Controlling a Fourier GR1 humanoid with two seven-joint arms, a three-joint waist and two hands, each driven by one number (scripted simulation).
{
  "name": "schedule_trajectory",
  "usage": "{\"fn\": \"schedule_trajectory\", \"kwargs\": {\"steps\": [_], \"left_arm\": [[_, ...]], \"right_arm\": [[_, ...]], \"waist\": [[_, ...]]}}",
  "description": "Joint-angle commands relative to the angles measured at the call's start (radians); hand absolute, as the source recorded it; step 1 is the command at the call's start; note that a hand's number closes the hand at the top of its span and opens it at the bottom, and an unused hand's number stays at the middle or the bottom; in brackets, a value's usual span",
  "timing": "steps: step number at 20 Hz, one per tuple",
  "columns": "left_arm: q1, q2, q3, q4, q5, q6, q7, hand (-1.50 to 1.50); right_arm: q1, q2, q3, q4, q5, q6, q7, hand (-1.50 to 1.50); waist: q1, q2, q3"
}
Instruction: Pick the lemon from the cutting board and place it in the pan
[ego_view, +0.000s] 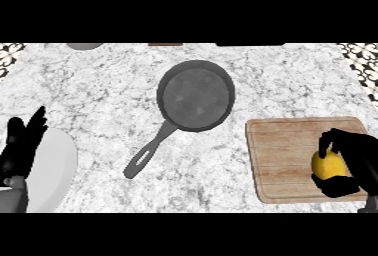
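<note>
We see the lemon (328, 166) over the right part of the cutting board (288, 155), close to the board's right edge and toward its near corner. The right robot hand (357, 159) is closed around it. This hand comes in from the lower right corner of the view. Its dark fingers (330, 141) curl over the lemon's far end and another part of the hand wraps under the near end, so only the yellow side facing left shows between them. The lemon looks longer than it is wide. Its long axis runs from near us to away from us, roughly along the board's right edge. We cannot tell whether it rests on the wood or sits a little above it.

The board lies flat on the desk (96, 90), with its grain running left to right. To its left and farther back sits the pan (196, 95), round, dark and apart from the board. Its handle (151, 150) slants toward the near left and ends on bare desk between the board and a white plate (59, 167).

At the left edge of the view the left robot hand (21, 142) rests open, fingers straight and pointing up the view. It shows in front of the plate's left side, with its grey forearm (13, 197) in the lower left corner. It is well apart from the pan and the lemon.
</note>
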Motion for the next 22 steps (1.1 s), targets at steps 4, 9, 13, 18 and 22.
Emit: {"fn": "schedule_trajectory", "kwargs": {"steps": [4, 9, 13, 18, 22], "left_arm": [[0.026, -0.033, -0.03, -0.044, -0.022, 0.016, 0.009, 0.0], [-0.005, -0.007, -0.006, -0.041, -0.002, -0.022, 0.035, 0.0], [-0.039, -0.019, -0.015, 0.02, -0.03, -0.009, 0.002, 0.0], [-0.063, -0.021, -0.021, -0.031, -0.033, -0.004, 0.067, 0.0], [-0.015, -0.013, -0.004, -0.017, -0.007, -0.043, 0.003, 0.0]], "right_arm": [[-0.069, 0.1, 0.001, -0.248, -0.043, -0.084, 0.057, 1.5], [-0.172, 0.22, 0.159, -0.26, 0.052, -0.047, 0.23, 1.5], [-0.343, 0.266, 0.159, -0.082, 0.038, -0.077, 0.288, 1.5], [-0.511, 0.269, 0.095, 0.134, -0.075, -0.206, 0.337, 1.5], [-0.636, 0.269, 0.148, 0.36, -0.126, -0.366, 0.399, 1.5]], "waist": [[0.021, 0.004, 0.001], [0.029, 0.007, 0.0], [0.031, 0.01, 0.0], [0.037, 0.01, 0.001], [0.047, 0.011, 0.001]]}}
